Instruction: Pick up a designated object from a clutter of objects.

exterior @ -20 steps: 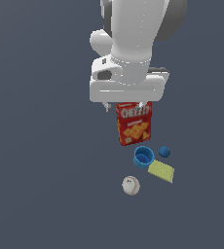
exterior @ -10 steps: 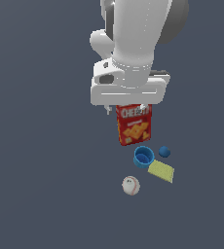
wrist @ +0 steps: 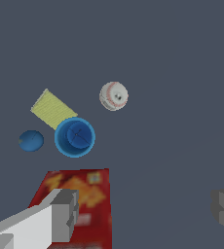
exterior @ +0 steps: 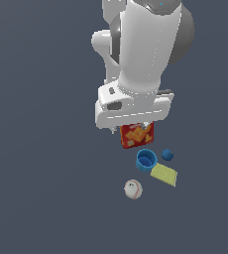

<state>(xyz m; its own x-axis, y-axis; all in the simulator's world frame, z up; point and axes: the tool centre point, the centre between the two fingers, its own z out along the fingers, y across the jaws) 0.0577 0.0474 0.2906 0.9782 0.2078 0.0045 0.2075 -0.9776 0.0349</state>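
Five objects scattered on a dark grey surface, beneath a white Panda arm poised high above. Designated target: a white baseball with red stitching, alone at the cluster's 7 o'clock edge in the exterior view, touching nothing. Near it, at roughly 1 o'clock from the ball, a blue cup; just beside the cup, a flat yellow pad; beyond, a small plain blue ball and a red Cheez-It box, partly hidden under the wrist. Jaws spread wide and empty in the wrist view, gripper centred over bare surface next to the box, one grey finger overlapping the box's printed face, the other at the frame's edge. Baseball seen from the wrist at about 11 o'clock from the midpoint between the jaws, well apart, past the box and off to the side of the cup. No long axis to a round ball, so no wrist turn likely needed; judged requirement only a sideways shift, then a descent. Probable hazard: the cup close enough to catch a finger.
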